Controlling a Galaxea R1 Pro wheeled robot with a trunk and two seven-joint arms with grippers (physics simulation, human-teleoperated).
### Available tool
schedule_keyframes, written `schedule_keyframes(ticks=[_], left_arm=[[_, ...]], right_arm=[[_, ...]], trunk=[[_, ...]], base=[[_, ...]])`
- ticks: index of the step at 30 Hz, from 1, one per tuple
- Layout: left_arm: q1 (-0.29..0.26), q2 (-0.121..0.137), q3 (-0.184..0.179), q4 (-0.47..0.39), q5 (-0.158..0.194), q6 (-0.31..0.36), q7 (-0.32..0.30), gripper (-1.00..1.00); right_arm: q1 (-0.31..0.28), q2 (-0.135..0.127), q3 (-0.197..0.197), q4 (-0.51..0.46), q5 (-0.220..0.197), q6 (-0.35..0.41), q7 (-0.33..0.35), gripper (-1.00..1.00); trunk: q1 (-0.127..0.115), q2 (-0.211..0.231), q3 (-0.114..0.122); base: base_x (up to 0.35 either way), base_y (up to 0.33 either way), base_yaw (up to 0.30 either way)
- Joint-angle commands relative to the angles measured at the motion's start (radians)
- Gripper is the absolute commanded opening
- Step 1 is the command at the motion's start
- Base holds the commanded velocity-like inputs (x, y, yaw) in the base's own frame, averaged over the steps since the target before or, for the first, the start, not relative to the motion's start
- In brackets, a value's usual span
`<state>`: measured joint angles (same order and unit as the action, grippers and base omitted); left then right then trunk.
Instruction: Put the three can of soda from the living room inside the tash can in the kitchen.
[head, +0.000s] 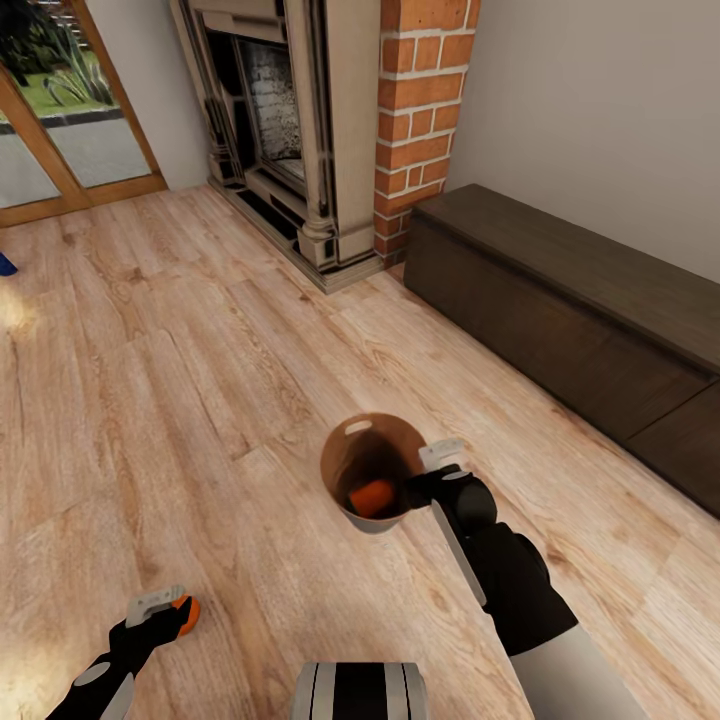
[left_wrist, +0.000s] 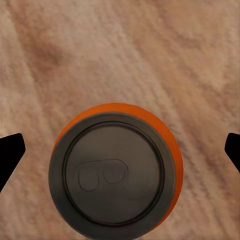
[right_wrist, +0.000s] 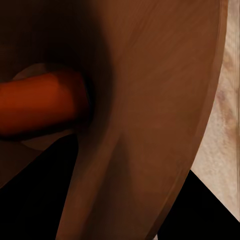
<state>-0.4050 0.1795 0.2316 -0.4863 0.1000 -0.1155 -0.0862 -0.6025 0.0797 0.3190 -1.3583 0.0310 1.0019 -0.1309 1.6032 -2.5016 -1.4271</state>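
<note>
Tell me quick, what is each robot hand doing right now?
Left gripper: open around an orange soda can.
Right gripper: shut on the rim of the trash can, which has another orange can inside.

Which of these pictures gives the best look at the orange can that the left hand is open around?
The left wrist view: the orange can sits large between the dark fingertips, its grey top and pull tab plain. The head view shows it small at the left hand. The right wrist view looks into the bin at another orange can.

Light: bright, even daylight over the plank floor (head: 200, 400)
Glare: pale patch at the floor's left edge
Shadow: bin interior (right_wrist: 150, 100) dim
Focus: soft, slightly blurred renders
</note>
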Motion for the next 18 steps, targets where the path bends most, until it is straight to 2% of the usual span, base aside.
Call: schedule_keyframes(ticks=[1,14,18], left_arm=[[0.0,0.0,0.0,0.0,0.0,0.0,0.0,1.0],[0.0,0.0,0.0,0.0,0.0,0.0,0.0,1.0],[0.0,0.0,0.0,0.0,0.0,0.0,0.0,1.0]], right_arm=[[0.0,0.0,0.0,-0.002,-0.009,-0.001,0.002,-1.0],[0.0,0.0,0.001,-0.01,-0.01,0.0,0.002,-1.0],[0.0,0.0,0.001,-0.01,-0.01,0.0,0.002,-1.0]], trunk=[[0.0,0.0,0.0],[0.0,0.0,0.0],[0.002,-0.001,-0.015]], base=[[0.0,0.0,0.0],[0.0,0.0,0.0],[0.0,0.0,0.0]])
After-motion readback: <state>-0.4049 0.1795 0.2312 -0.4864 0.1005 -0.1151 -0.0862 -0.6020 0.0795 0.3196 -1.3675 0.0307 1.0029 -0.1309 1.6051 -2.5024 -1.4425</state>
